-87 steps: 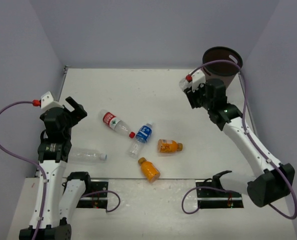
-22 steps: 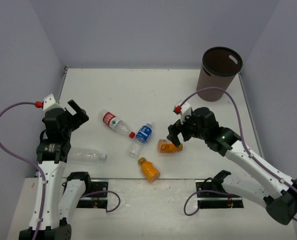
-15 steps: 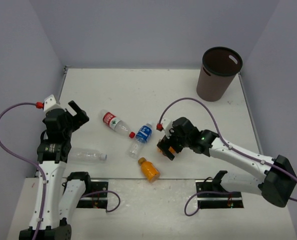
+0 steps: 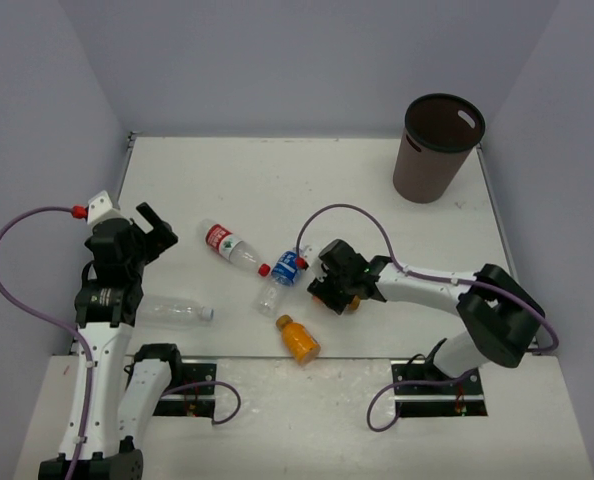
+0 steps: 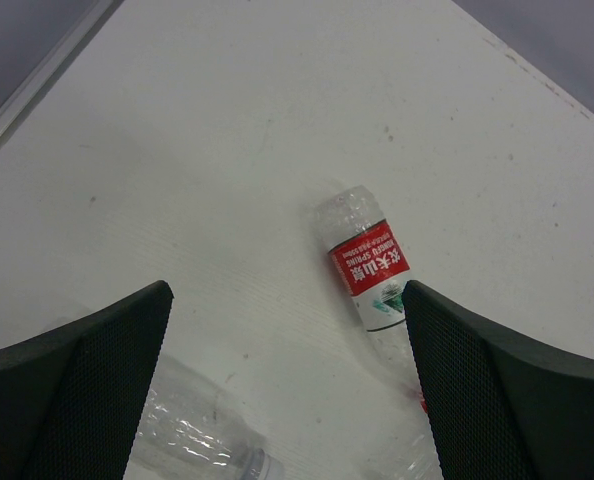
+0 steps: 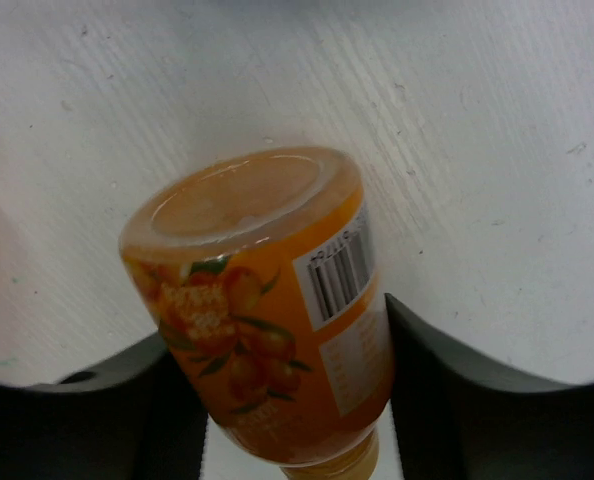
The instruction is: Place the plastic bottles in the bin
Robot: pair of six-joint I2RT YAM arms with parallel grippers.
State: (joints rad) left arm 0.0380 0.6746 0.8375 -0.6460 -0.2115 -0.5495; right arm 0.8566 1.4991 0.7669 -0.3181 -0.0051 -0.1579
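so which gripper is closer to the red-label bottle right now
Left. The left gripper hangs open just left of the red-label bottle, not touching it. The right gripper is farther off on its other side, closed around an orange bottle.

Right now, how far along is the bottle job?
Done: cannot tell; the bin looks dark inside. In hand: the right gripper clamps one orange bottle on the table. To go: second orange bottle, red-label bottle, blue-label bottle, clear bottle. The left gripper is open, empty.
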